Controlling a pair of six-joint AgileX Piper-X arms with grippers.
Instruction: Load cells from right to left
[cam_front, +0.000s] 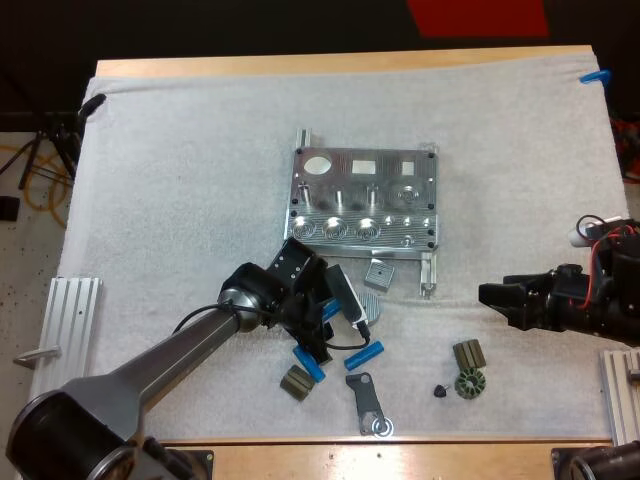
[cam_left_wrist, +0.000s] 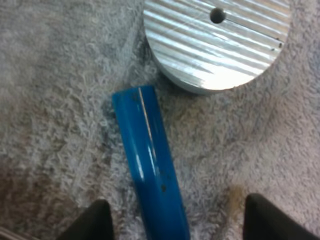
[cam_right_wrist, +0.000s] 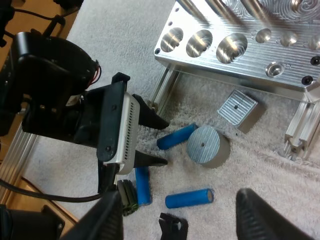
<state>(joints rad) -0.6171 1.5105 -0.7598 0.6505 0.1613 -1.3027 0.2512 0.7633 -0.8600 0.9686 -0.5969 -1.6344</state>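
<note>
The metal fixture (cam_front: 365, 200) stands mid-mat with a row of round holes along its near side (cam_right_wrist: 220, 47). My left gripper (cam_front: 325, 325) is down at the mat just in front of it, open, its fingers (cam_left_wrist: 87, 225) on either side of a blue cylinder (cam_left_wrist: 150, 170) without touching it. This cylinder (cam_right_wrist: 175, 137) lies beside a round metal disc (cam_left_wrist: 217, 42). Two more blue cylinders (cam_front: 365, 356) (cam_front: 308, 364) lie nearer the front edge. My right gripper (cam_front: 495, 295) hovers open at the right, above the mat.
A square metal block (cam_front: 379, 272) sits by the fixture's near edge. Small dark parts (cam_front: 468, 352) (cam_front: 468, 383) (cam_front: 295, 383) and a black bracket (cam_front: 370, 405) lie near the front. Aluminium rails (cam_front: 70, 310) (cam_front: 622, 395) flank the mat.
</note>
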